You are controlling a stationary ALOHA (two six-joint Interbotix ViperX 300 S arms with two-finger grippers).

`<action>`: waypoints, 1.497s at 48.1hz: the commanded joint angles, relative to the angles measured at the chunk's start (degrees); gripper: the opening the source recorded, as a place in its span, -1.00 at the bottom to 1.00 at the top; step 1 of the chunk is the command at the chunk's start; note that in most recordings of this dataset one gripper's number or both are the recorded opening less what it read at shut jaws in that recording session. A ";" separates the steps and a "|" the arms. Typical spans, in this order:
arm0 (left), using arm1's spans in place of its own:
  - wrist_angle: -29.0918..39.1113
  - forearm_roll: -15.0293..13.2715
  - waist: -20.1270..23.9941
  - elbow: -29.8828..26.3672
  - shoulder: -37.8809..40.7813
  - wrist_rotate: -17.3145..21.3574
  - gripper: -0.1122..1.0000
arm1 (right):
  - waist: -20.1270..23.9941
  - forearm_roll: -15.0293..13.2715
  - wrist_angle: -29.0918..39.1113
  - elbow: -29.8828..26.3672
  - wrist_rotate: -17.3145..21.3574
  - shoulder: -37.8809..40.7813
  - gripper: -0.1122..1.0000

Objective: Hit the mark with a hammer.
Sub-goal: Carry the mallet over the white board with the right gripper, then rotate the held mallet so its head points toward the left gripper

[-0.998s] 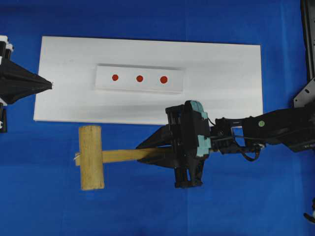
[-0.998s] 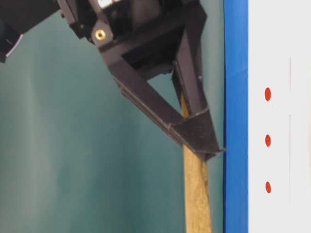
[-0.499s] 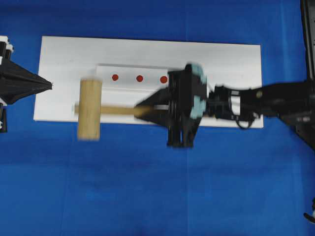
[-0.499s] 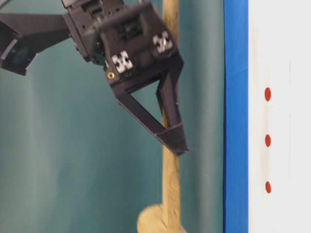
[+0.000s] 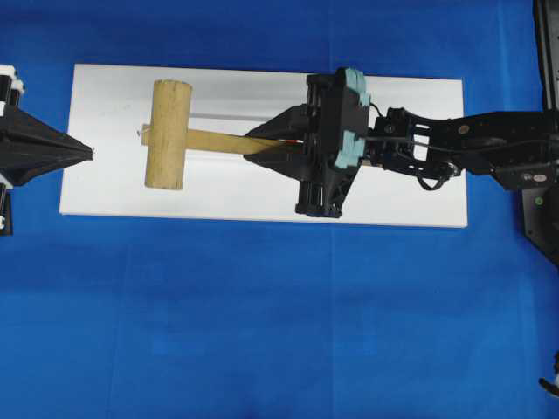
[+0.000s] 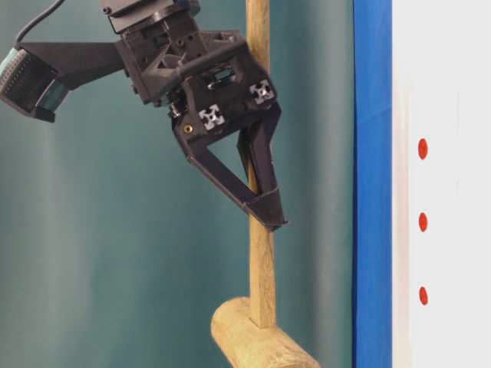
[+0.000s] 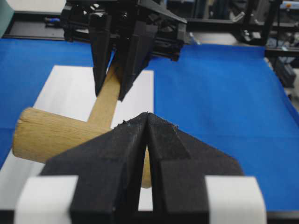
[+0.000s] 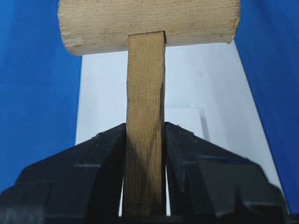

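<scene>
A second ago the hammer (image 5: 169, 134) was held over the blue cloth near the board (image 5: 105, 188); now the right gripper (image 5: 278, 144), clamped on its handle, has moved it over the board, head left of the block. The mark itself is hidden overhead beneath handle and gripper; table-level shows three dots (image 6: 423, 222), too alike to pick. The swing looks ready. Left gripper (image 5: 87, 151) is closed, idle at the board's left edge. No containers here
</scene>
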 commanded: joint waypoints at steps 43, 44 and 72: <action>-0.53 -0.09 -0.18 -0.70 0.18 -2.55 -0.80 | 2.37 -2.55 -17.40 -1.76 -53.53 -1.93 -0.63; -0.62 -0.09 -0.18 -0.70 0.18 -2.55 -0.80 | 2.46 -2.55 -17.58 -1.76 -54.32 -1.93 -0.63; -3.43 -0.09 0.26 -0.70 0.18 -5.89 -0.78 | 2.64 -2.46 -17.58 -1.93 -55.55 -1.93 -0.63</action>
